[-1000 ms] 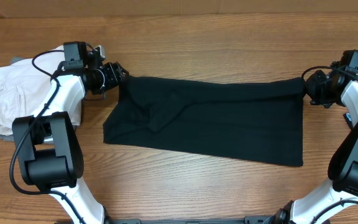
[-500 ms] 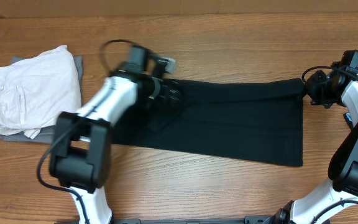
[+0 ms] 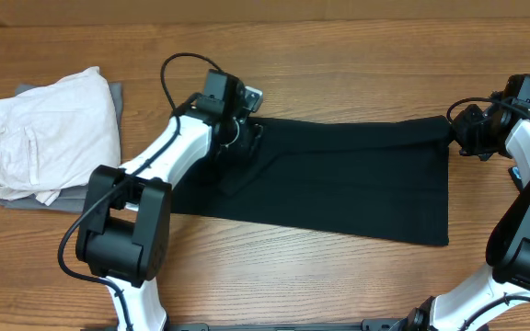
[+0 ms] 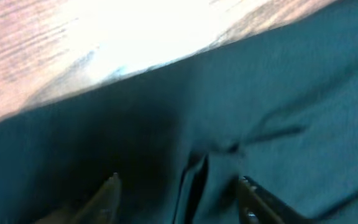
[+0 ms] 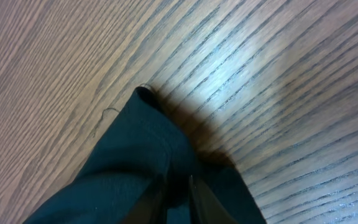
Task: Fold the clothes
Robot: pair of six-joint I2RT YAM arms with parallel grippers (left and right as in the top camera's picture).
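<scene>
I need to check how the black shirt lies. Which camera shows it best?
Overhead: the whole soft black T-shirt lies spread as a wide band. The left wrist view shows only blurred fabric close up; the right wrist view shows only one corner.

Overhead straight down on table (image 3: 320, 74), wrist views close above T-shirt (image 4: 291, 93) (shared with overhead)

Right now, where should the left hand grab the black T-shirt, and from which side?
Probably the small raised crease in the black T-shirt, from straight above: the cloth lies flat, and the left hand hovers open over that ridge.
</scene>
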